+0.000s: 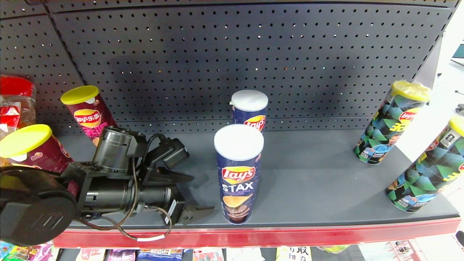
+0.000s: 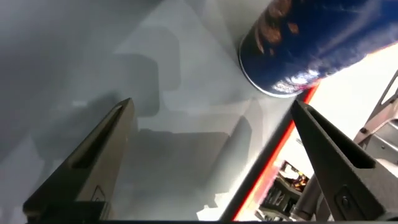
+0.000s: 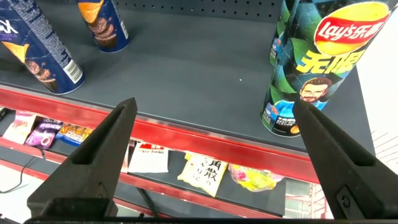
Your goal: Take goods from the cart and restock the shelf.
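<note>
Two blue chip cans with white lids stand mid-shelf, one at the front (image 1: 237, 174) and one behind it (image 1: 249, 110). My left gripper (image 1: 203, 193) rests low over the shelf just left of the front can, open and holding nothing. From the left wrist, the gripper (image 2: 211, 104) frames bare shelf, with the front can's base (image 2: 305, 50) beyond its fingertips. My right gripper (image 3: 214, 104) is open and empty in front of the red shelf edge (image 3: 186, 134), near a green-black can (image 3: 317, 68). The blue cans (image 3: 43, 50) stand farther off.
Two maroon cans with yellow lids (image 1: 88, 108) (image 1: 29, 148) stand at the shelf's left. Two green-black cans (image 1: 393, 123) (image 1: 427, 170) stand at the right. A perforated back panel (image 1: 232, 54) closes the rear. Packets (image 3: 205, 174) lie on the level below.
</note>
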{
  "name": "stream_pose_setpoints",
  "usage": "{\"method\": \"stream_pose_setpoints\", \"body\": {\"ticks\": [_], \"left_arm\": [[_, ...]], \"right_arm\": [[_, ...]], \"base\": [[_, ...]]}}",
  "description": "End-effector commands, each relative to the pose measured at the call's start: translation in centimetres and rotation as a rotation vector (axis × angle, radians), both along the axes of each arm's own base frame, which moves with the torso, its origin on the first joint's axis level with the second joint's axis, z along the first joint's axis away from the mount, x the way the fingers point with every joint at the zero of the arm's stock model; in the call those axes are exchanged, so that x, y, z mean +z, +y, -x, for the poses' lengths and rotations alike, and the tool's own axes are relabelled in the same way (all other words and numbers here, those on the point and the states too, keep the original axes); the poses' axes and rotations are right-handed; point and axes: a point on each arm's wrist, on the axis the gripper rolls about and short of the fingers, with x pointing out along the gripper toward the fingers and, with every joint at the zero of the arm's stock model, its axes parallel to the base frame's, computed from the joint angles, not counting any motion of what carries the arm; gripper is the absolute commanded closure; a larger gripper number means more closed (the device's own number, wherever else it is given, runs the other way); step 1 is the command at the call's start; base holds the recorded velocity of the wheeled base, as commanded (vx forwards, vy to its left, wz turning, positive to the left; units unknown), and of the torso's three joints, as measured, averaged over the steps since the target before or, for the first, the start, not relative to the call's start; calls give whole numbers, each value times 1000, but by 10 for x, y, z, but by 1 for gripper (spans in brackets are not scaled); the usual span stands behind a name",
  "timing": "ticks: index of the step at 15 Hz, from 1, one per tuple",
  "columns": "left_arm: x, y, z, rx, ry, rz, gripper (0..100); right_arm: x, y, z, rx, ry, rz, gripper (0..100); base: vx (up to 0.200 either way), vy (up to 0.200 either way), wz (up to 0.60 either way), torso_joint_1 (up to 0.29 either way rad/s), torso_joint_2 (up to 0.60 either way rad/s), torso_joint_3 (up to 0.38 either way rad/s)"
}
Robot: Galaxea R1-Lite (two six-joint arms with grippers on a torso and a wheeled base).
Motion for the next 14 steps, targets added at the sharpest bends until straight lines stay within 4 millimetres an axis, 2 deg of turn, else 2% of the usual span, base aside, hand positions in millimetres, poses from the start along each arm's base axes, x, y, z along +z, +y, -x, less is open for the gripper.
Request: {"method": "stream_pose_setpoints", "body": {"ticks": [1, 14], "left_arm": [[-2, -3, -5, 0, 3, -2, 0], [-3, -15, -18, -18, -5, 0, 0]], "right_arm": [[1, 0, -1, 1, 1, 1, 0], [1, 0, -1, -2, 1, 1, 0]], "base": [[0, 0, 0, 0, 0, 0], [0, 0, 0, 0, 0, 0]]}}
